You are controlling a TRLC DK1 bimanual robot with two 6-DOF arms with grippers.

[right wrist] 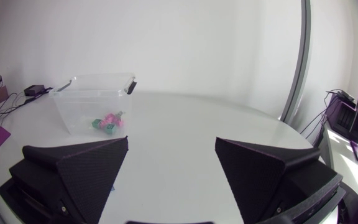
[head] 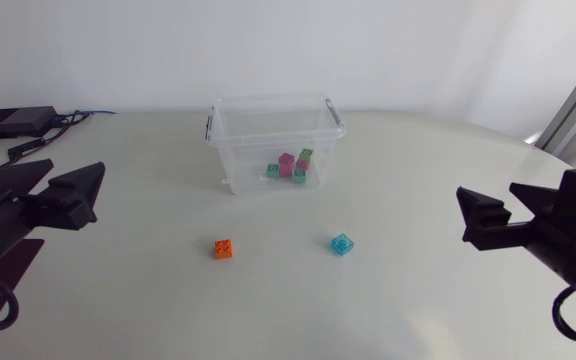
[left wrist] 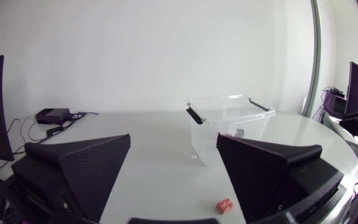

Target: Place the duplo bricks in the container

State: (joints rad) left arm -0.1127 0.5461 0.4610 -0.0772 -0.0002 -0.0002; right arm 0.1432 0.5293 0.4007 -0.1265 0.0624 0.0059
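Observation:
A clear plastic container stands at the back middle of the table with several pink and green duplo bricks inside. In front of it lie an orange brick and a translucent blue brick, apart from each other. My left gripper hovers open and empty at the left side, far from both. My right gripper is open and empty at the right side. In the left wrist view the orange brick lies beside the right finger, with the container ahead. The right wrist view shows the container far ahead.
A black box with cables sits at the back left corner. A dark purple mat lies under my left arm. The white table's curved edge runs behind my right arm.

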